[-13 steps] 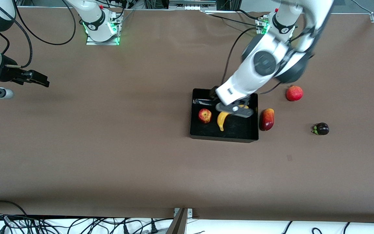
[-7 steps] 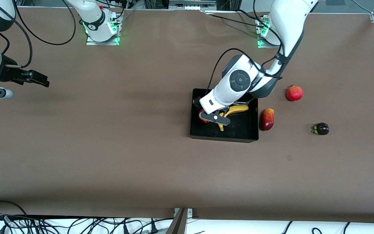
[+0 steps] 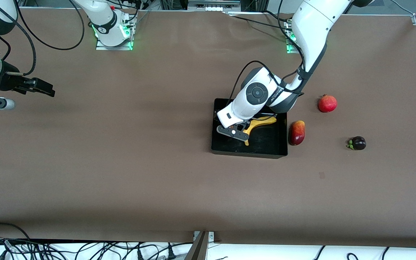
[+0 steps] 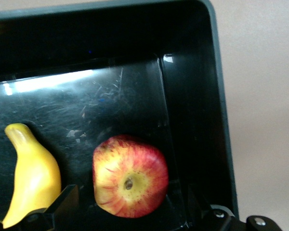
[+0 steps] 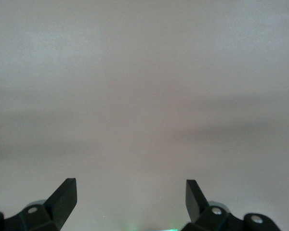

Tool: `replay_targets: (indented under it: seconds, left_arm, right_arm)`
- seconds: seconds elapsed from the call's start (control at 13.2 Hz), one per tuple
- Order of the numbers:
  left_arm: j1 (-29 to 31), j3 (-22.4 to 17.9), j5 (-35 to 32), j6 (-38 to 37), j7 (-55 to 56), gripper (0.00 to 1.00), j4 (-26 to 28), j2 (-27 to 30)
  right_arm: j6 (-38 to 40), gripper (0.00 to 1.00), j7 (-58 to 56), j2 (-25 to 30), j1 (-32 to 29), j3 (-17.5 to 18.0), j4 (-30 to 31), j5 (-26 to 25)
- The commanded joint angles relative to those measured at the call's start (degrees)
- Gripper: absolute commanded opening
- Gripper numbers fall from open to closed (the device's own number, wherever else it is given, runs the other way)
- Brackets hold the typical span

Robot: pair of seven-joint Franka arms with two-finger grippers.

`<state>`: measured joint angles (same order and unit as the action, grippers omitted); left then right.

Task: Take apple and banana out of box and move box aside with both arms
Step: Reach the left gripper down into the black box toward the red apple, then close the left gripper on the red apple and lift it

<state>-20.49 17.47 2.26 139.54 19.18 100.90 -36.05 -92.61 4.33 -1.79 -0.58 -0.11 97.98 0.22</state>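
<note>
While the right gripper waits with its fingers spread over bare table at the right arm's end, the left gripper hangs low inside the black box, fingers spread to either side of the apple without pinching it. Just beside the apple, the banana lies in the box with its long axis slanting, one tip toward the front camera, the other toward the dark-red fruit.

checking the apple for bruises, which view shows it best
The left wrist view: the apple shows whole and close in the box. In the front view the left gripper covers it; the right wrist view shows none.
</note>
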Motion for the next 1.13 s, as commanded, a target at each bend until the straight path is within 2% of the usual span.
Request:
replay_targets:
  seconds: [0.0,0.15,0.38,0.45,0.53,0.6,0.83,1.06]
  left_arm:
    - [-0.87,-0.77,-0.86,2.48,-0.54,1.00,0.96,-0.51]
    - [-1.05,-0.86,-0.77,5.73,-0.54,1.00,1.75,-1.91]
    - [-1.39,-0.86,-0.85,5.92,-0.54,1.00,1.84,-2.62]
    - [-1.40,-0.86,-0.94,5.92,-0.54,0.78,1.84,-2.62]
    - [-1.31,-0.94,-2.34,5.83,-0.63,0.21,1.84,-2.28]
    - [-1.31,-1.12,-4.44,5.75,-0.55,0.00,1.84,-1.66]
    - [-0.52,-1.03,-5.60,4.69,-0.28,0.00,2.02,1.15]
    - [2.28,-0.95,-5.69,-1.43,-0.46,0.00,3.24,7.02]
  right_arm:
    - [0.86,1.00,-0.47,0.04,-0.65,0.28,-0.51,1.27]
    - [0.86,1.00,-0.55,0.04,-0.65,0.28,-0.50,1.27]
    - [0.86,1.00,-0.47,0.04,-0.65,0.28,-0.50,1.27]
    - [0.86,1.00,-0.47,0.04,-0.65,0.28,-0.51,1.27]
    - [0.77,1.00,-0.47,0.04,-0.65,0.28,-0.51,1.27]
    - [0.77,1.00,-0.47,0.04,-0.65,0.28,-0.51,1.27]
    - [0.77,1.00,-0.47,0.04,-0.65,0.28,-0.51,1.27]
    - [0.77,1.00,-0.47,0.04,-0.65,0.28,-0.50,1.27]
